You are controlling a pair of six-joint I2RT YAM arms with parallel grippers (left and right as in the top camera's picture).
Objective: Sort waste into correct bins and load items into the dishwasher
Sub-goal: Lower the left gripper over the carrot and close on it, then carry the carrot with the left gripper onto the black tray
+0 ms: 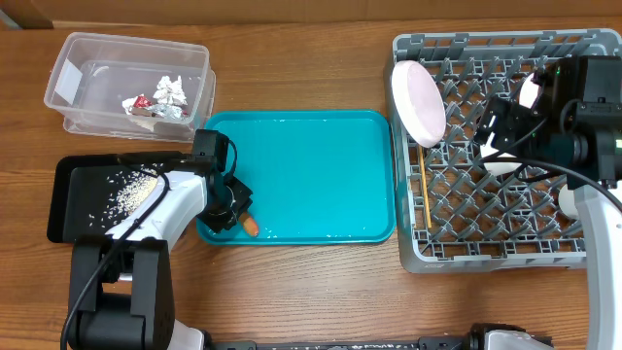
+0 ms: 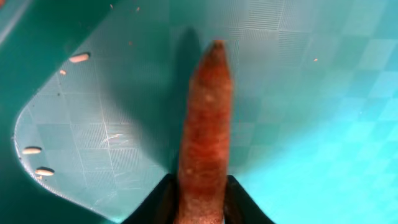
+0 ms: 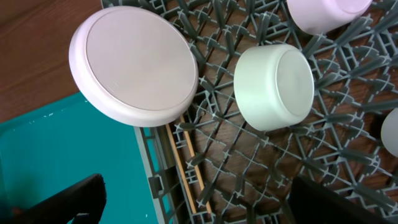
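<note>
The small orange carrot (image 1: 250, 226) (image 2: 205, 124) lies in the near-left corner of the teal tray (image 1: 311, 165) (image 2: 311, 124). My left gripper (image 1: 241, 216) (image 2: 200, 208) is shut on its thick end, a black finger (image 2: 163, 202) pressing on each side. Crumpled foil (image 1: 173, 90) and a red-white wrapper (image 1: 139, 103) lie in the clear tub (image 1: 68, 107). Rice (image 1: 131, 190) is scattered on the black tray (image 1: 68, 194). The grey rack (image 1: 486, 243) (image 3: 249, 155) holds a white plate (image 1: 418, 100) (image 3: 134, 71), an upturned bowl (image 3: 277, 84) and chopsticks (image 1: 425, 199) (image 3: 186, 165). My right gripper (image 1: 498, 131) (image 3: 199, 199) hovers open over the rack.
A few rice grains (image 2: 79, 58) cling to the teal tray near the carrot. Another white dish (image 3: 323, 12) sits further back in the rack and one more (image 1: 569, 199) at its right side. Bare wood shows around the trays.
</note>
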